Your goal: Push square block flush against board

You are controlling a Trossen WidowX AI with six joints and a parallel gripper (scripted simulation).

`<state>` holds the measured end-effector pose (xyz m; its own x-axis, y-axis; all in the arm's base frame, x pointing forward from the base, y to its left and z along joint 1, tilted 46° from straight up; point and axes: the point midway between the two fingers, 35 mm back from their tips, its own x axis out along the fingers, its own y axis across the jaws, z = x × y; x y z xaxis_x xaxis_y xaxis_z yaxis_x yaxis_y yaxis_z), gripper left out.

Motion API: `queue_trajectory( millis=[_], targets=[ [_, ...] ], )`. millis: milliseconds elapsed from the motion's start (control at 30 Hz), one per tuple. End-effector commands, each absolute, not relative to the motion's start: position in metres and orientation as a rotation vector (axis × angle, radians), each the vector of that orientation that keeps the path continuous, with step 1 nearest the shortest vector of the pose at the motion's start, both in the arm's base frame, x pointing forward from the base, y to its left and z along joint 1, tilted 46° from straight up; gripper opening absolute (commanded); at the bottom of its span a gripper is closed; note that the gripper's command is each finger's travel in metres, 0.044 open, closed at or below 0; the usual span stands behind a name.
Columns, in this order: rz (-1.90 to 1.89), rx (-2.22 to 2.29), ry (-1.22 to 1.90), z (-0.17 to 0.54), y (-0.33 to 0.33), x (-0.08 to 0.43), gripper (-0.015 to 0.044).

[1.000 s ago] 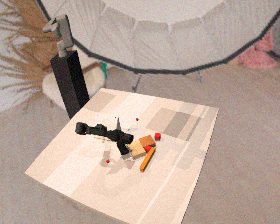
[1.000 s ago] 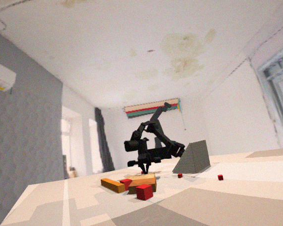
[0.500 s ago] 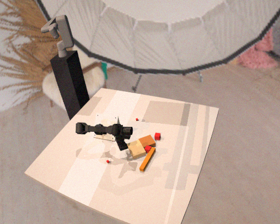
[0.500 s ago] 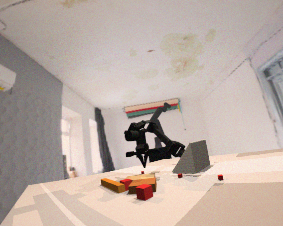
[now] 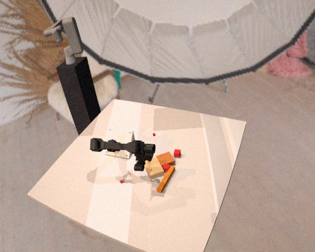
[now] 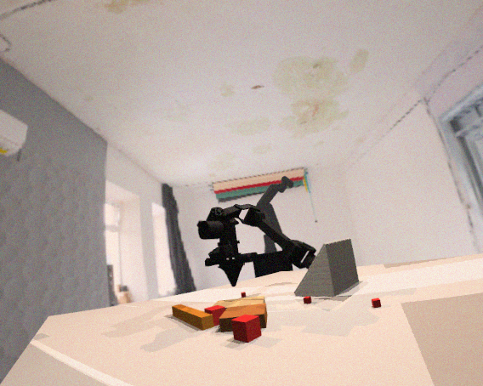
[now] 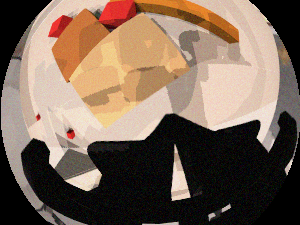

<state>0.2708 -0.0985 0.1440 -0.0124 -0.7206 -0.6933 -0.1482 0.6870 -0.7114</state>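
The square block, orange-brown [image 5: 166, 159] [image 6: 243, 317] [image 7: 80, 44], lies flat with one side against the paler, larger wooden board [image 5: 156, 170] [image 6: 245, 301] [image 7: 132, 59]. No gap shows between them in the wrist view. Their edges on the left there look about even, though exact alignment is hard to tell. The board's near-arm part is partly hidden in the top view. My gripper [image 5: 139, 167] [image 6: 234, 283] [image 7: 169, 118] is shut and empty. It hangs above the table on the arm's side of the board, touching neither piece.
A red cube [image 5: 166, 167] [image 6: 215, 314] [image 7: 118, 13] sits by the block and board. An orange bar [image 5: 166, 180] [image 6: 192, 316] [image 7: 200, 16] lies beyond it. Another red cube [image 5: 177, 153] [image 6: 246, 328] stands near the block. A grey wedge [image 6: 342, 268] and tiny red cubes stand farther off.
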Motion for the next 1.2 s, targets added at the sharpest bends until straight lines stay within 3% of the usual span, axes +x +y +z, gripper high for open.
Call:
queue_trajectory(
  millis=[0, 1167],
  targets=[
    [-0.616, -0.643, 1.51, 0.144, -0.1, 0.282, 0.0],
    [-1.315, 0.255, 0.909, 0.151, -0.117, 0.381, 0.0]
  ],
)
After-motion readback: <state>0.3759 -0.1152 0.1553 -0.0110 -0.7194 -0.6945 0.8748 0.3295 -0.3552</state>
